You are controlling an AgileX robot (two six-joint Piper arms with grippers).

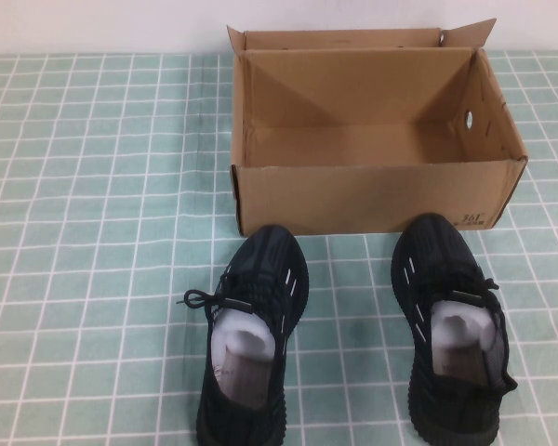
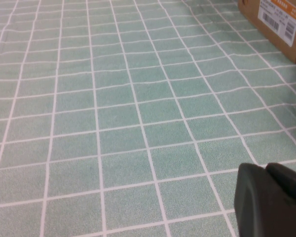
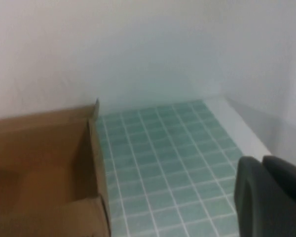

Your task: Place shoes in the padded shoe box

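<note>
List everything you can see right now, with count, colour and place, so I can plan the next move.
padded shoe box: one, brown cardboard, open, at the far middle of the table; nothing visible inside.
shoes: two, black knit with white paper stuffing, toes toward the box; left shoe near the box's left front corner, right shoe near its right front corner.
tablecloth: one, green with a white grid, covering the table.
wall: white, behind the table.
left gripper: black, over bare cloth to the left of the box.
right gripper: black, raised beside the box's right end.
</note>
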